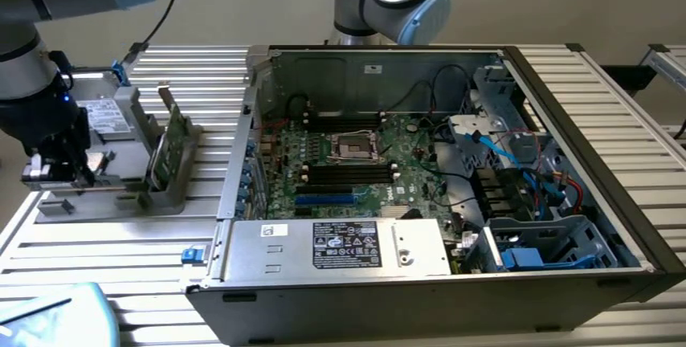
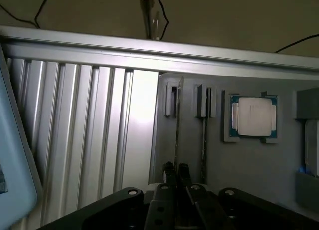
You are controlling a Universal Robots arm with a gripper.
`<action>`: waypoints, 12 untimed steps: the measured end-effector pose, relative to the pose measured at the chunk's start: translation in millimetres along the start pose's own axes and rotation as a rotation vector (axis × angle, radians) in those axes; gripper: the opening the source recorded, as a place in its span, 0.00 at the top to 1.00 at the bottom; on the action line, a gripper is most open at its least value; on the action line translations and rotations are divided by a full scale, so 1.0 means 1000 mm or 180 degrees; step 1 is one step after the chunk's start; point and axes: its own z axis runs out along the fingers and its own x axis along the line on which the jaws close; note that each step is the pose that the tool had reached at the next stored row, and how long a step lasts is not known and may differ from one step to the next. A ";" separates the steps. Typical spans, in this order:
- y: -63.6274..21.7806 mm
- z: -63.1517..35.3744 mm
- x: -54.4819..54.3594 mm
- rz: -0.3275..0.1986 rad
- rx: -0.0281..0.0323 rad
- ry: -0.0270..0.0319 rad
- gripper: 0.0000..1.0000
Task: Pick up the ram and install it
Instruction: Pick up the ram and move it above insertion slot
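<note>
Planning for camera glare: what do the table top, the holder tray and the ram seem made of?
The table top: bare metal, probably aluminium; ribbed slats with bright sheen. The holder tray: matte grey, likely plastic; no reflections. The ram: green circuit board, apparently dull-finished, held in the gripper.
</note>
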 end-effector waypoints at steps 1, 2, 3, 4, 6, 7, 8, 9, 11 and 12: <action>0.0003 -0.0045 0.000 0.0000 0.0000 0.0000 0.86; 0.0002 -0.0092 0.000 -0.0001 -0.0001 0.0000 0.86; -0.0007 -0.0137 0.000 -0.0001 -0.0001 -0.0002 0.86; -0.0028 -0.0180 0.001 -0.0001 0.0000 -0.0005 0.86; -0.0081 -0.0262 0.002 -0.0001 -0.0002 -0.0013 0.86; -0.0108 -0.0304 0.003 -0.0002 -0.0002 -0.0017 0.86; -0.0136 -0.0347 0.004 -0.0002 -0.0002 -0.0021 0.86; -0.0164 -0.0393 0.005 -0.0003 -0.0003 -0.0024 0.86; -0.0221 -0.0486 0.007 -0.0004 -0.0004 -0.0031 0.86; -0.0247 -0.0529 0.007 -0.0004 -0.0004 -0.0034 0.86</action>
